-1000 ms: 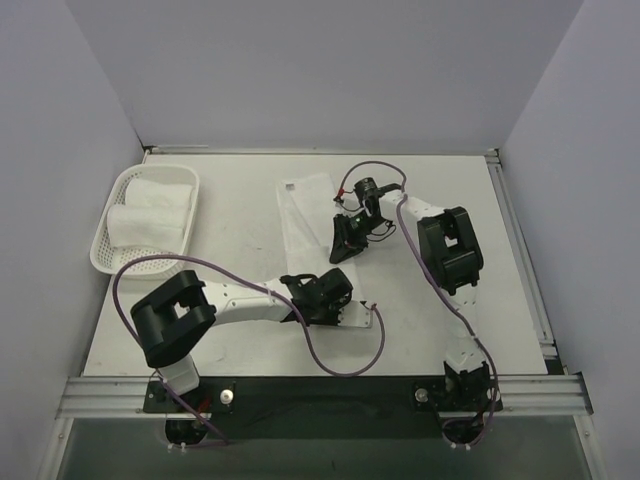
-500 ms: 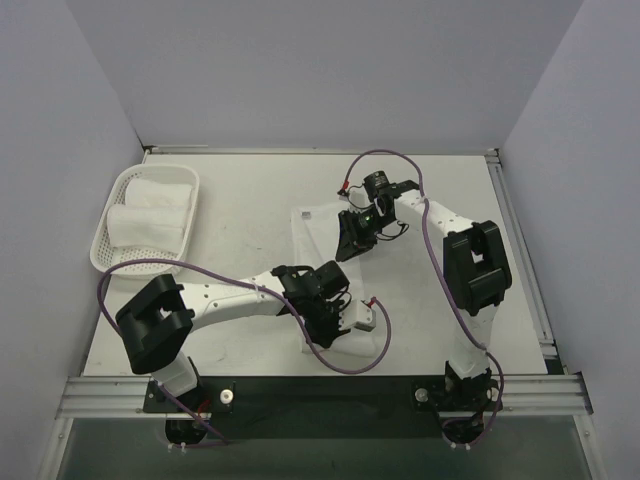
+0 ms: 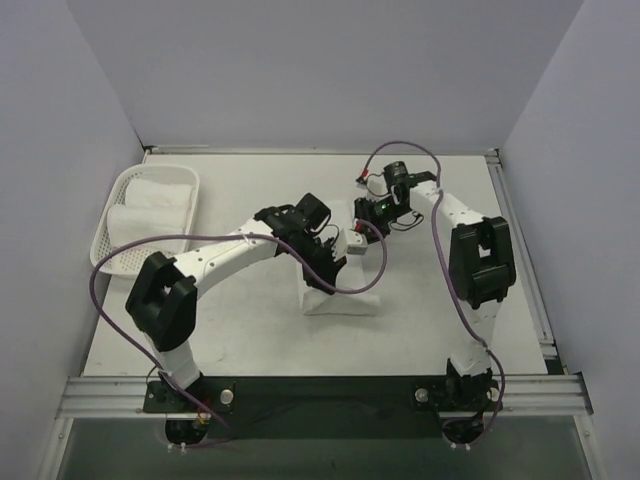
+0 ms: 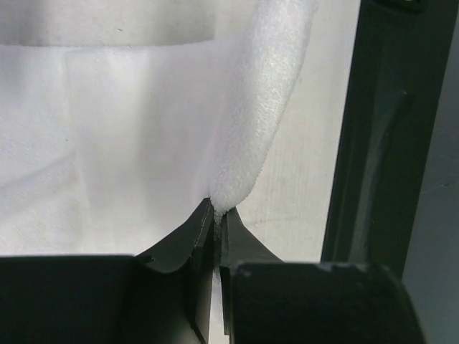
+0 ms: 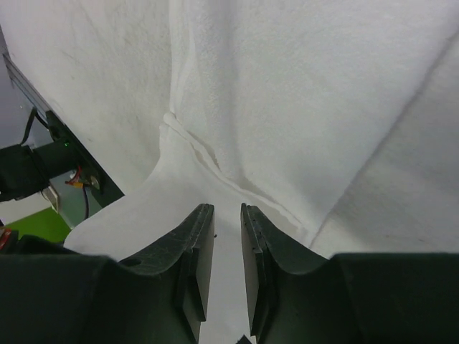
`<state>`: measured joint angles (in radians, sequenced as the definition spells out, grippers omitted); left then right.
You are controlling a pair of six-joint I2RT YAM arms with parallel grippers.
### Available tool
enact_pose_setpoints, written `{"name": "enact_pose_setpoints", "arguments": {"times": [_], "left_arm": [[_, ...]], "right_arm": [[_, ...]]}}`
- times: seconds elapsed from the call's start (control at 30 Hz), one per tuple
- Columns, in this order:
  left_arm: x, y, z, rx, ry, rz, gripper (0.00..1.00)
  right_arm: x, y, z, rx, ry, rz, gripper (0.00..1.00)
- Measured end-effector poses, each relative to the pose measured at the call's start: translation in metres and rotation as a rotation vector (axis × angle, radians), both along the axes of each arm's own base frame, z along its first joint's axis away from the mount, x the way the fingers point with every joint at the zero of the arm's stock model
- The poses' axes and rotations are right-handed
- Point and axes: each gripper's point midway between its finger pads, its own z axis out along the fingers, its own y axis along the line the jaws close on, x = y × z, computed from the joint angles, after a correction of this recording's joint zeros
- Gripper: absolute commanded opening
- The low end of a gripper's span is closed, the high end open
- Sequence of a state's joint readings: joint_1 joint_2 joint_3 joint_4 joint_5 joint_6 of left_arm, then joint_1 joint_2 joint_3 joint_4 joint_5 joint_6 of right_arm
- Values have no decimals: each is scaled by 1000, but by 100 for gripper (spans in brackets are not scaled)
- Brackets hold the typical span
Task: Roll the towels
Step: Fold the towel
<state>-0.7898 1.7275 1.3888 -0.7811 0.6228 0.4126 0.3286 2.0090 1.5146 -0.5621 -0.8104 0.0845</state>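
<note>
A white towel point(image 3: 340, 296) lies bunched at the table's middle, its near end lifted. My left gripper point(image 3: 328, 262) hangs over it, shut on a fold of the towel's edge point(image 4: 254, 122), which is pinched at the left gripper's tips point(image 4: 216, 212). Just beyond it, my right gripper point(image 3: 362, 228) hovers over the towel's far end. In the right wrist view the right gripper point(image 5: 227, 215) stands narrowly open, nothing between its fingers, with towel cloth point(image 5: 301, 93) spread below. Two more rolled towels point(image 3: 150, 215) sit in the basket.
A white lattice basket point(image 3: 103, 262) stands at the table's left. Purple cables loop from both arms over the towel and table. The table's dark near edge crosses the right side of the left wrist view. Metal rails edge the table on the right and near sides.
My left arm has risen over the table's middle, carrying the towel's end with it and bunching the cloth. My right gripper drifted right and back, its jaws parting slightly.
</note>
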Motion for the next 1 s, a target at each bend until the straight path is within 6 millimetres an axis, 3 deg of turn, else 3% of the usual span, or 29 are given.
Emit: {"name": "enact_pose_setpoints", "arguments": {"times": [0.13,0.27,0.33,0.47,0.53,0.6,0.67,0.87,1.0], "left_arm": [[23,1,-13,5,37,17,15],[47,12,-40,38,87,64,18],[57,19,-53,58,111,90,21],[72,29,-75,80,147,128,35],[77,30,-80,77,148,133,47],[80,28,-82,73,144,133,57],[82,26,-81,66,139,132,60],[94,29,-70,42,110,157,61],[110,44,-43,3,72,224,61]], "right_arm": [[29,-29,19,22,-45,-85,24],[39,-57,36,30,-71,-150,23],[37,-61,44,38,-81,-156,23],[16,-55,49,77,-51,-131,23],[1,-53,48,98,-8,-124,22],[-11,-49,44,115,38,-119,22],[-20,-47,39,124,79,-116,22],[-38,-40,32,134,145,-103,22],[-51,-32,30,131,163,-81,22]]}}
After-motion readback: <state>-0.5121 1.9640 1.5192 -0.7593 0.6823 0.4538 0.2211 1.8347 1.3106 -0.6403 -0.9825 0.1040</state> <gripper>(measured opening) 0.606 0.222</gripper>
